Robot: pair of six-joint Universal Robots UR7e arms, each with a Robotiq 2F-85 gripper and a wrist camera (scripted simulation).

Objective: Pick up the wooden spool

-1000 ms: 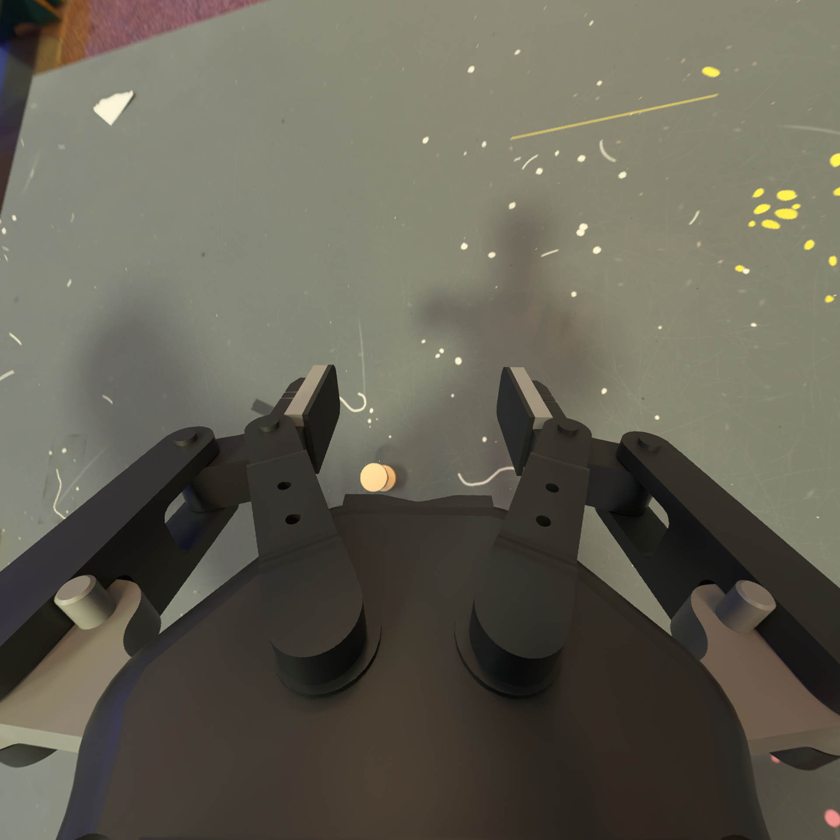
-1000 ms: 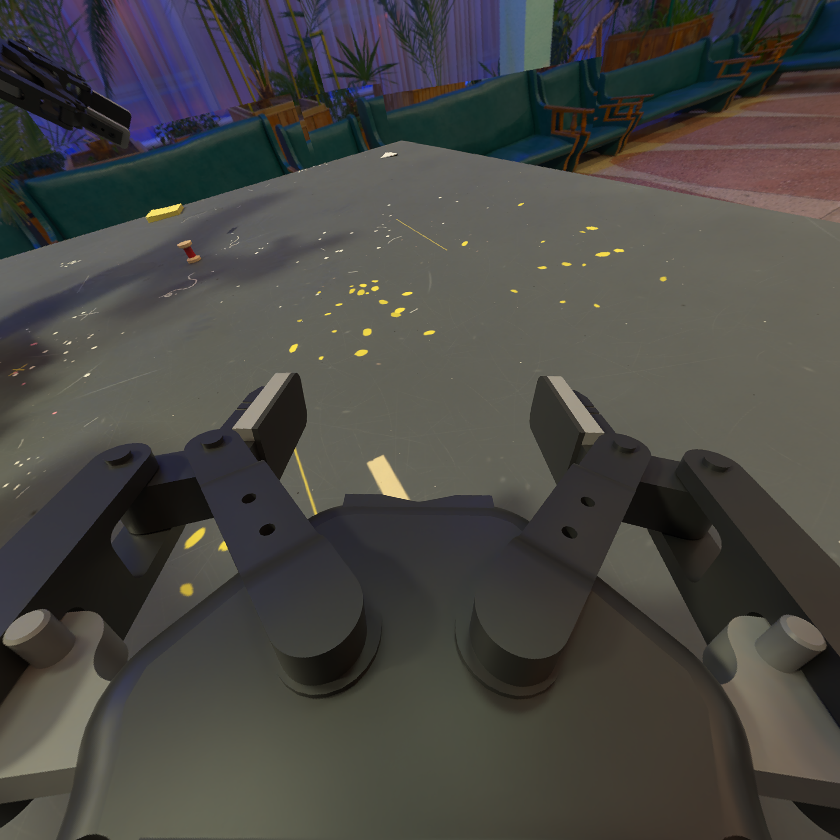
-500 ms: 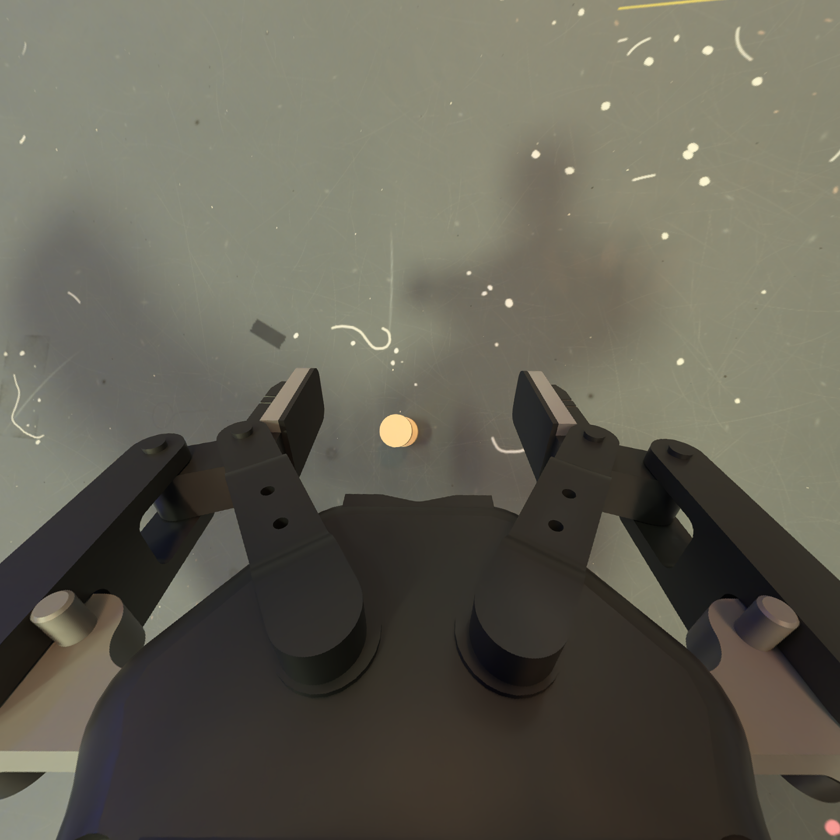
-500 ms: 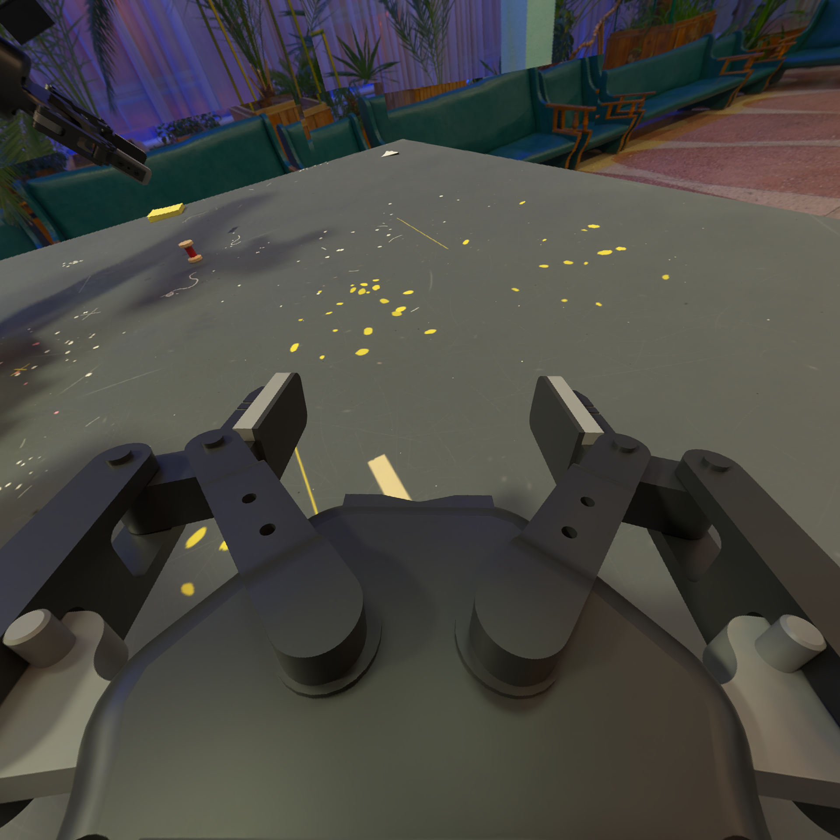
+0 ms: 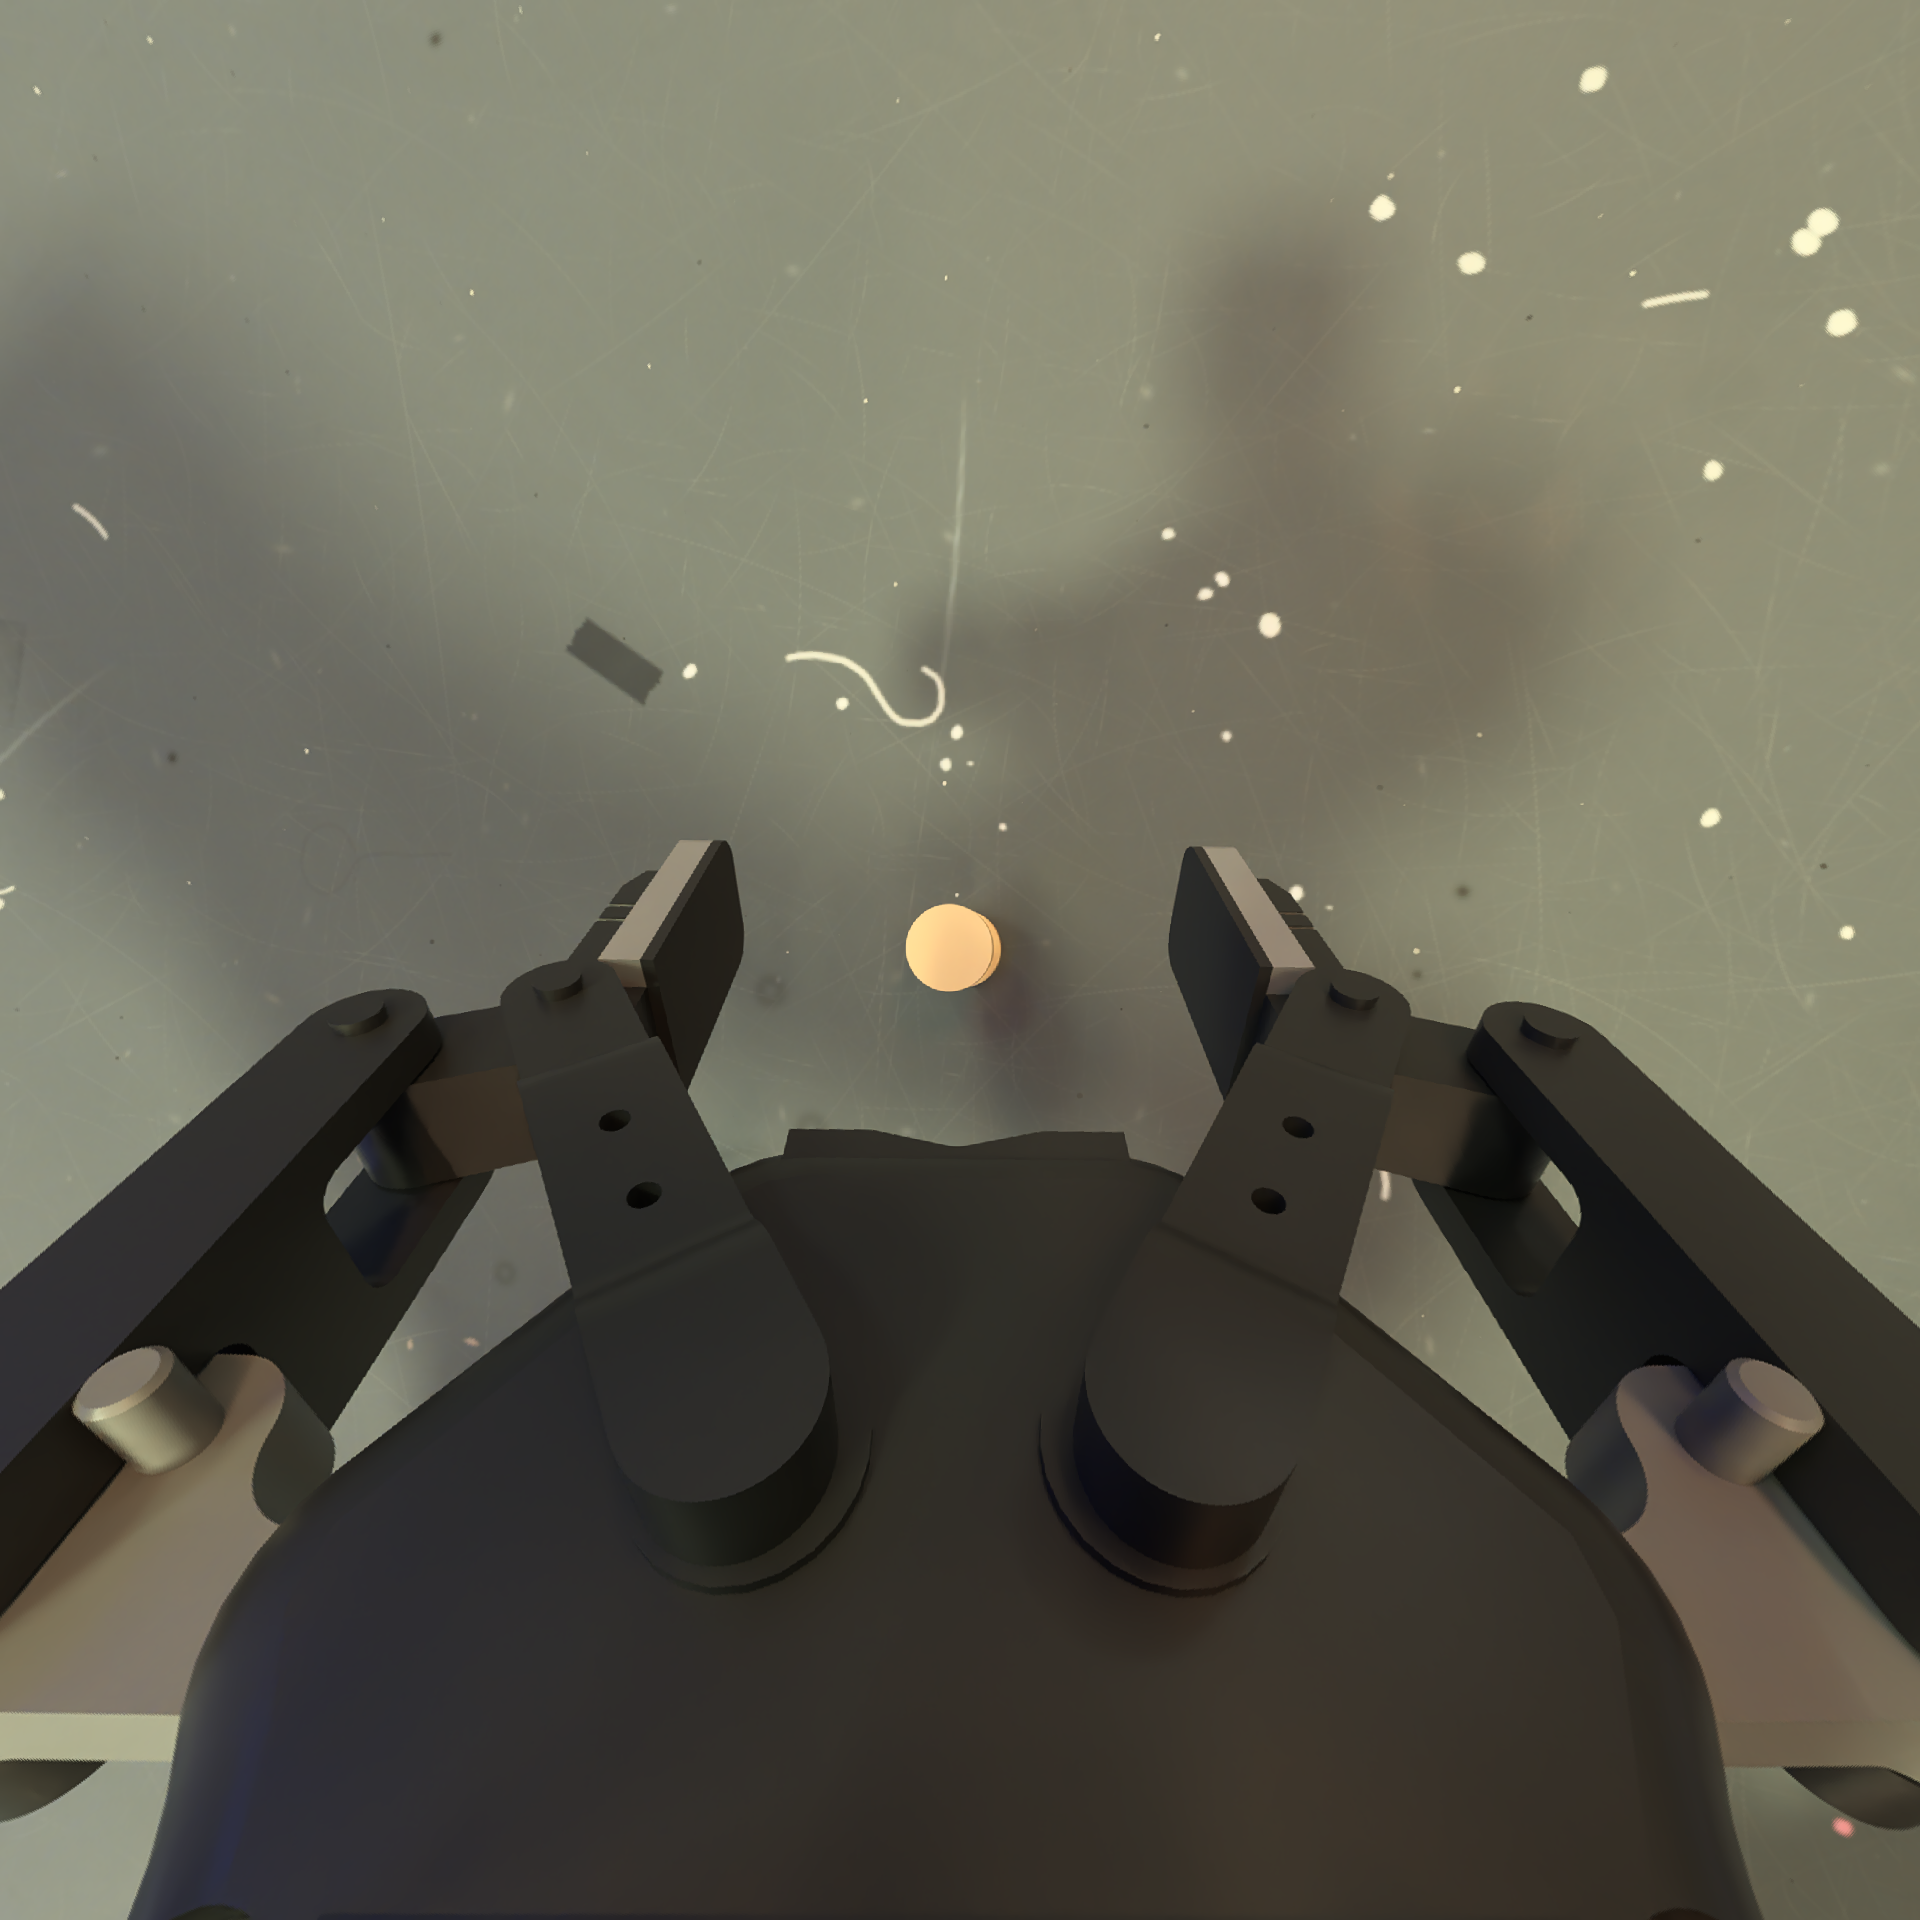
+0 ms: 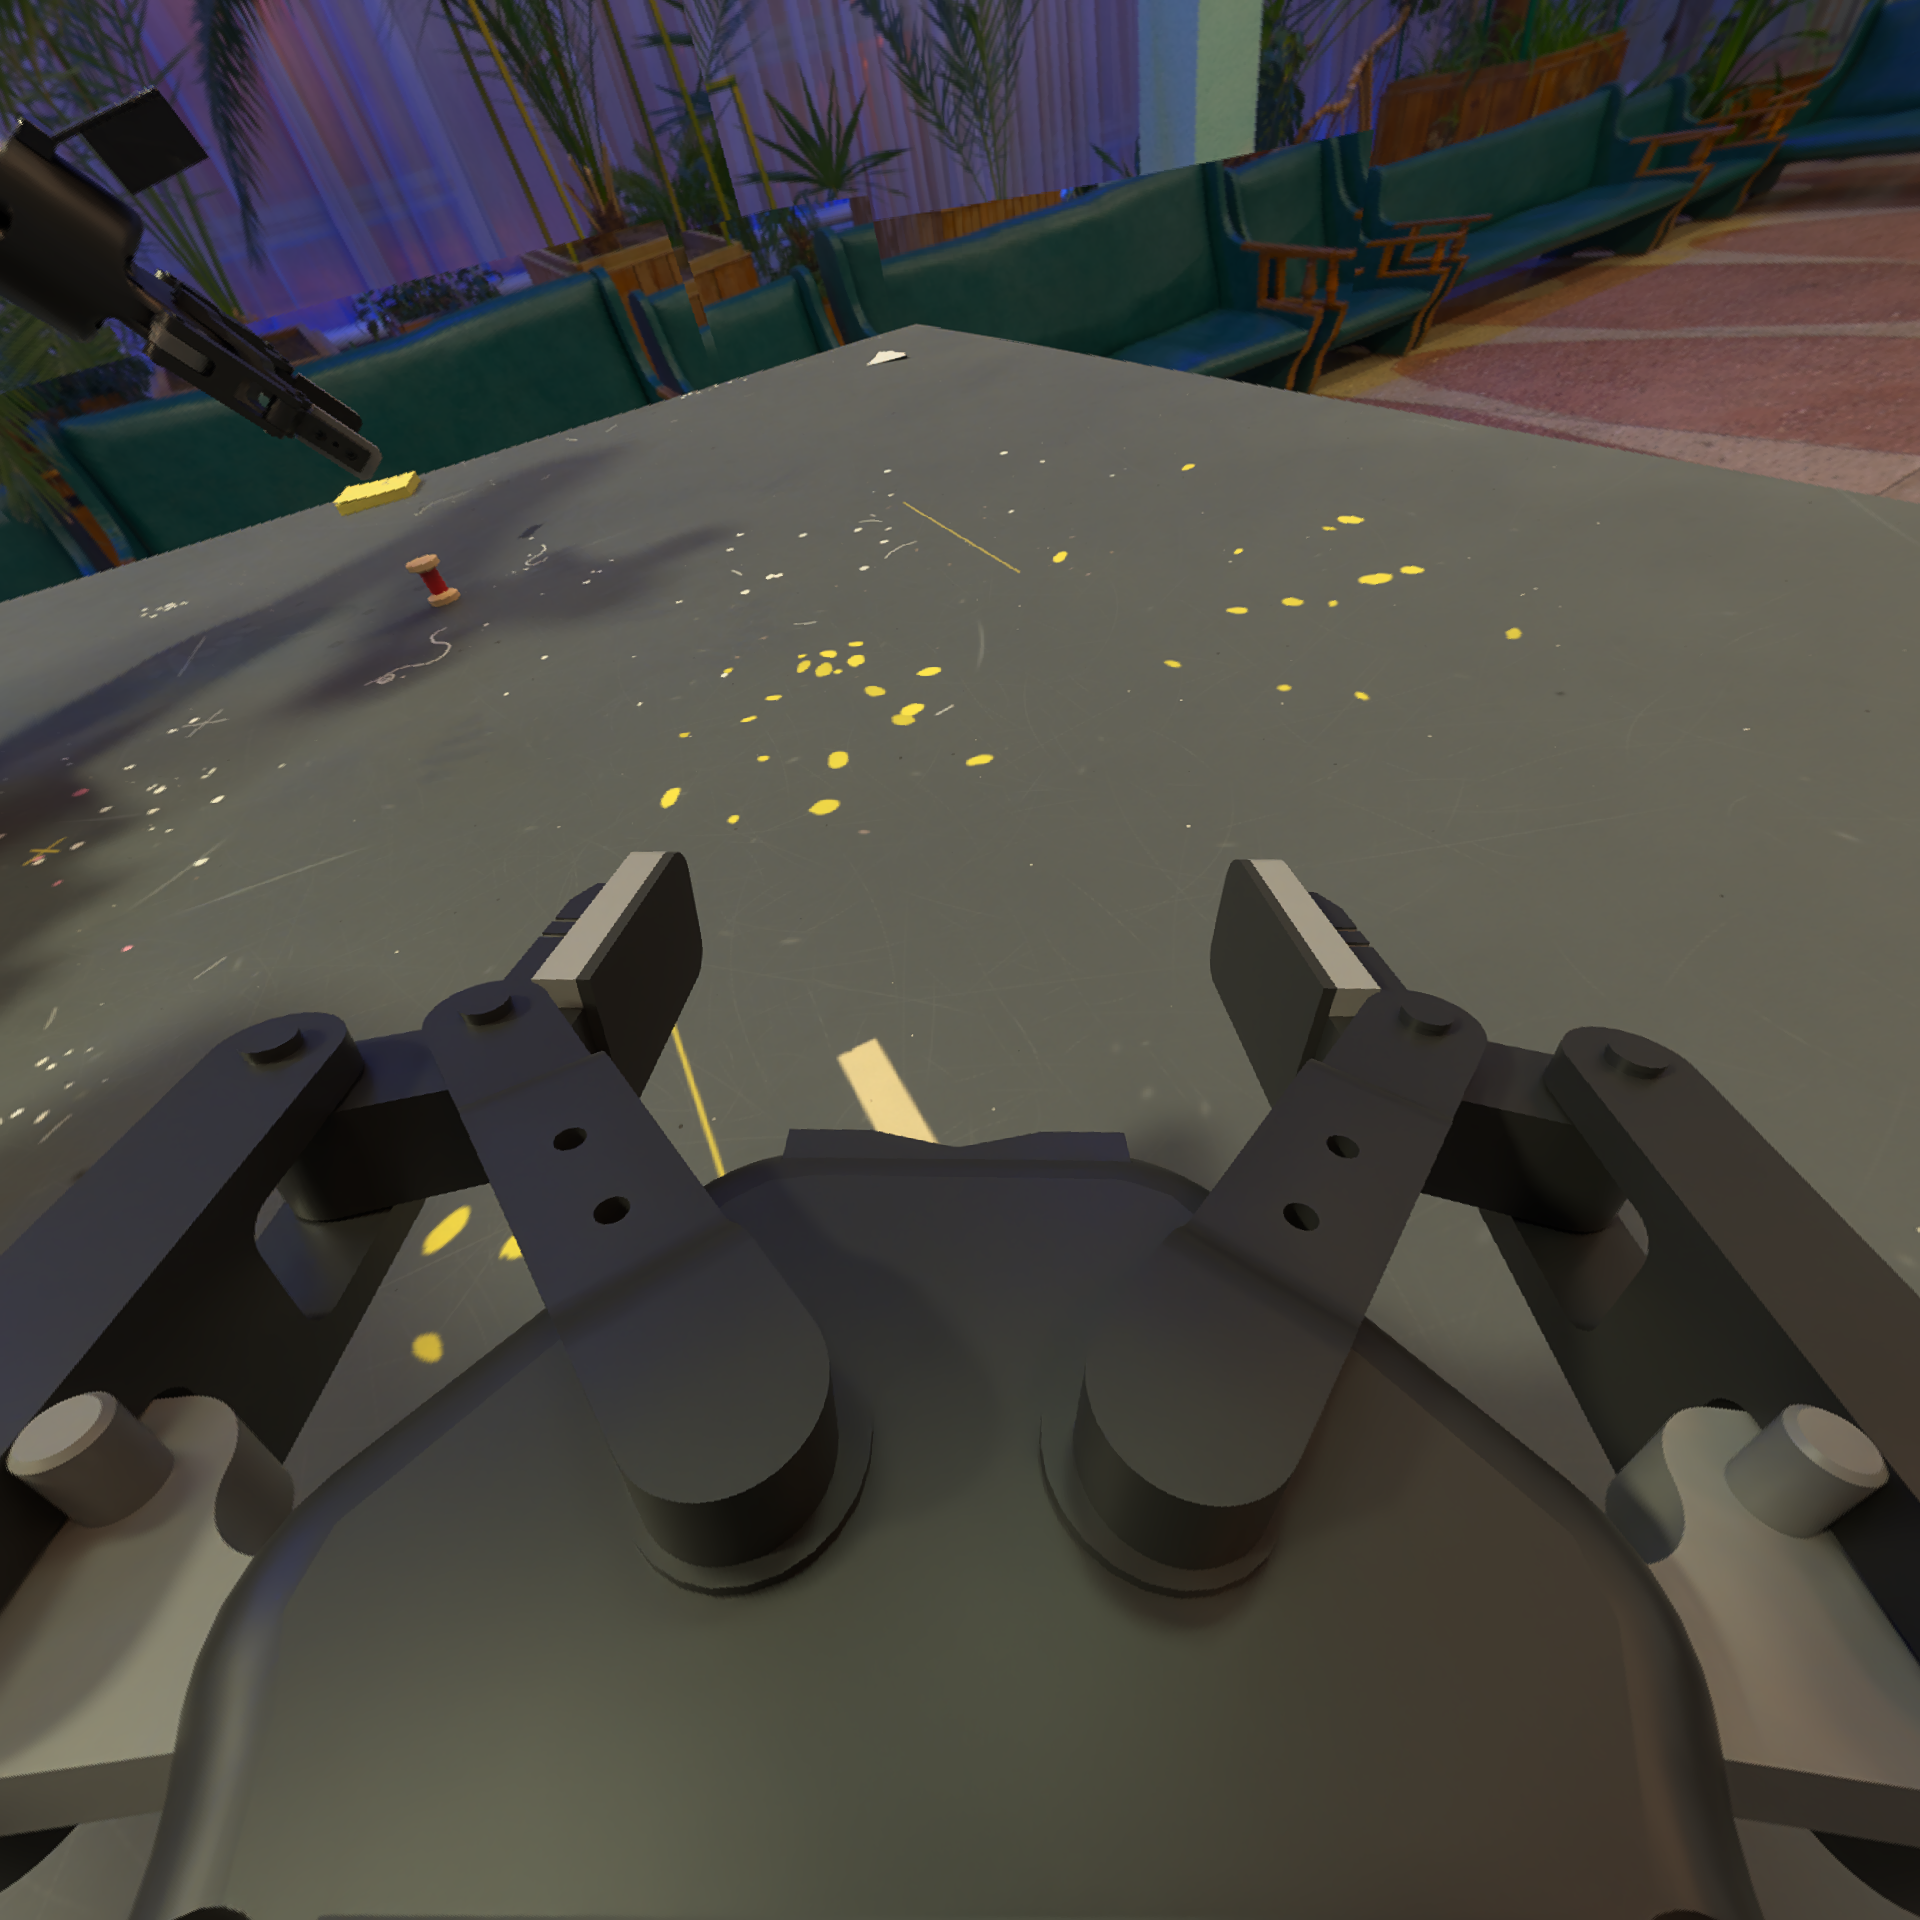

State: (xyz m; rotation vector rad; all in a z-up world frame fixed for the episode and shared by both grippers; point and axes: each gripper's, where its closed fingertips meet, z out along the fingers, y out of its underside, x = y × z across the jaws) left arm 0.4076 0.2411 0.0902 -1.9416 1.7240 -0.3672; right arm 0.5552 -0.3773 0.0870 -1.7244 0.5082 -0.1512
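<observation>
The wooden spool (image 5: pixel 951 948) stands on the grey table, seen end-on as a pale tan disc in the left wrist view. My left gripper (image 5: pixel 956 914) is open above it, with the spool between the two fingers and clear of both. In the right wrist view the spool (image 6: pixel 433 580) shows its red thread and tan flanges, far off at the left. The left gripper (image 6: pixel 322 436) hangs above it there. My right gripper (image 6: pixel 956 935) is open and empty over the near table.
A yellow block (image 6: pixel 376 491) lies near the table's far left edge. A white scrap (image 6: pixel 885 358) sits at the far corner. Yellow paint spots (image 6: pixel 831 675) dot the table (image 6: pixel 1351 831). A dark patch (image 5: pixel 613 661) and white squiggle (image 5: pixel 873 686) mark the surface beyond the spool.
The left gripper has come down toward the spool, which now sits farther in between the open fingers. The right gripper has not moved.
</observation>
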